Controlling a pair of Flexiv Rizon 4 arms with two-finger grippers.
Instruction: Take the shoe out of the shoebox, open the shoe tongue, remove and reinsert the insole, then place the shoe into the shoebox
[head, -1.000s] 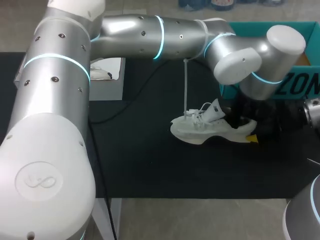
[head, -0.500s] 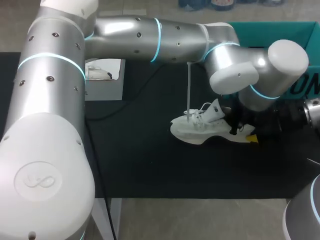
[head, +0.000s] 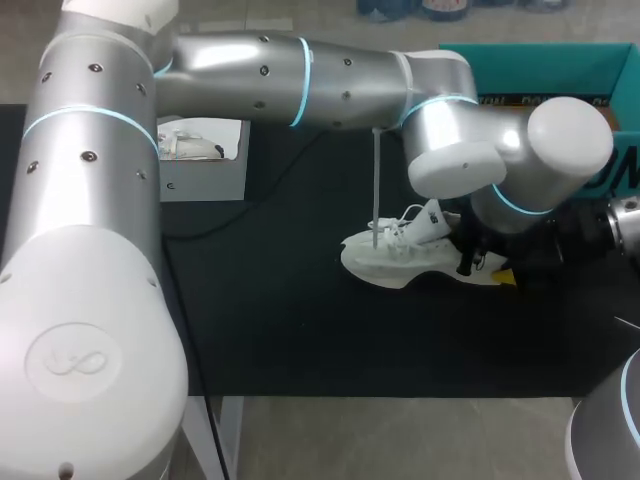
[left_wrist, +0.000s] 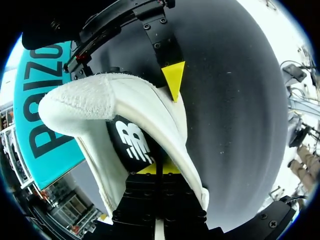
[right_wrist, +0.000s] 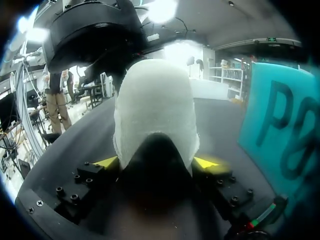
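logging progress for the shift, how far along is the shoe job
Done: the shoe is out of the shoebox, on the table. In hand: the right end effector clamps its heel; the left end effector is at the raised tongue. Left: no insole shows outside the shoe, so pulling and refitting it, then boxing the shoe, likely remain.

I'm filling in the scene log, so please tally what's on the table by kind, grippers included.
shoes: 2
shoebox: 1
white box: 1
grippers: 2, the left gripper and the right gripper
Total: 6
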